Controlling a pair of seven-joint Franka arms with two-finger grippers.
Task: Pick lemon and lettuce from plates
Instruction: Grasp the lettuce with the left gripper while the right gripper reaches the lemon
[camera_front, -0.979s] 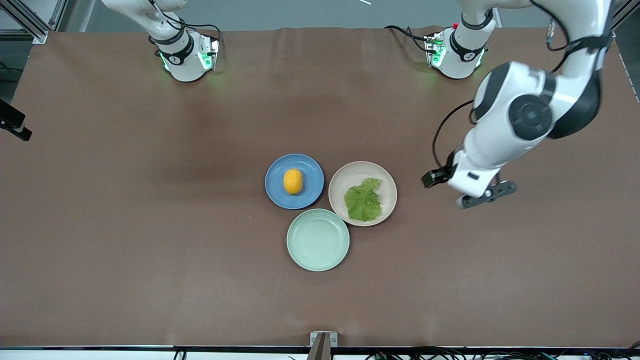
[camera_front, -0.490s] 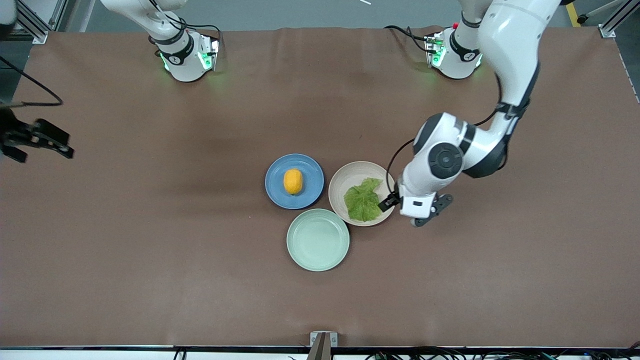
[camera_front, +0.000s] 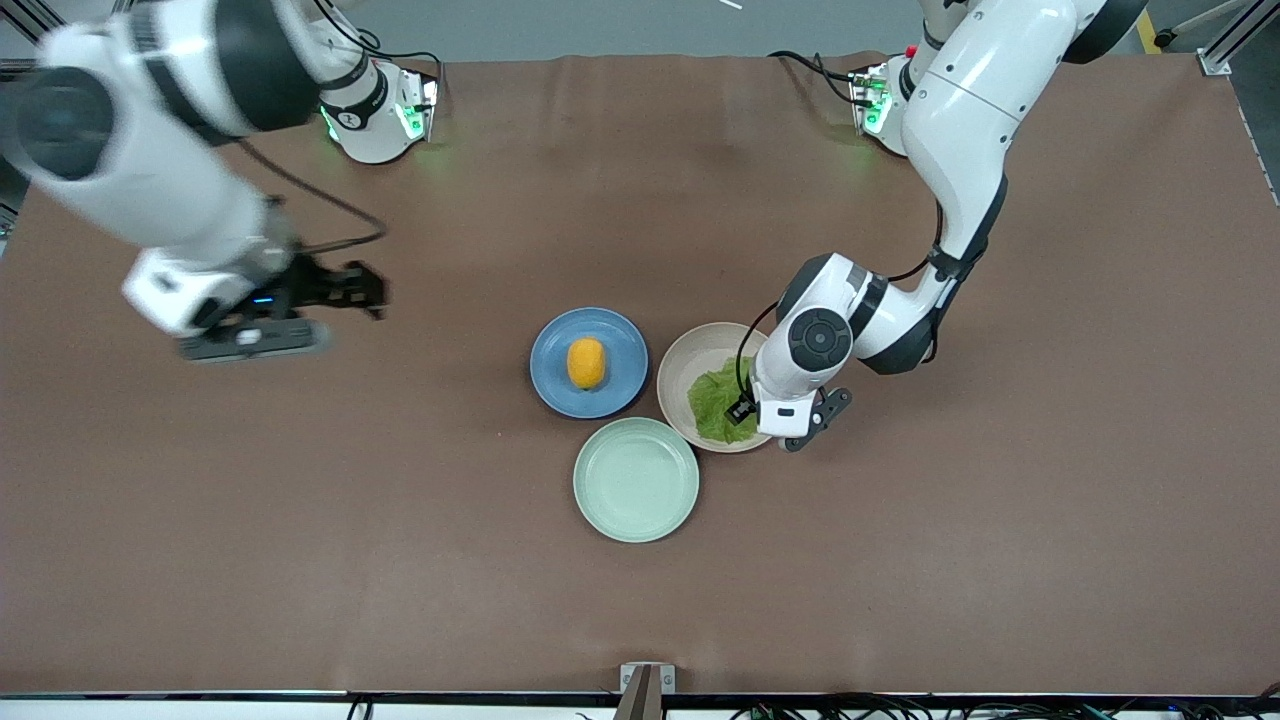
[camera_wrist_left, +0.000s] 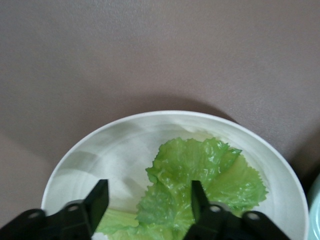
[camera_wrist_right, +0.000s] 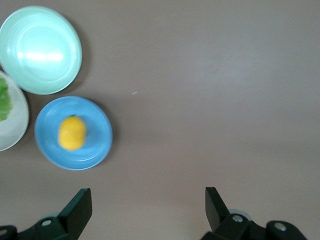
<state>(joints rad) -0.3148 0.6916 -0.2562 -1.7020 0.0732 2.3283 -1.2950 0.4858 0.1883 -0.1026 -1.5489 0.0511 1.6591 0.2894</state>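
**A:** So where are the jaws at? On the left gripper (camera_wrist_left: 147, 200) they're spread apart and holding nothing, hanging right over the crinkled green lettuce leaf (camera_wrist_left: 200, 180), one black finger (camera_wrist_left: 98, 201) on each side of its ragged edge.

**B:** Yep, and that leaf lies flat in the round beige-pink plate (camera_front: 690, 362). The right gripper (camera_wrist_right: 145, 205) has its jaws wide apart too, up over bare brown bench (camera_front: 300, 520) toward the right arm's end, well apart from the plates.

**A:** And the lemon?

**B:** The small smooth yellow-orange lemon (camera_front: 586, 362) sits in the middle of the round blue plate (camera_front: 560, 340), untouched. From that plate, the beige-pink one is at about 3 o'clock, just beside it, and the pale mint-green plate (camera_front: 636, 480) is at roughly 5 o'clock, nearer the front camera.
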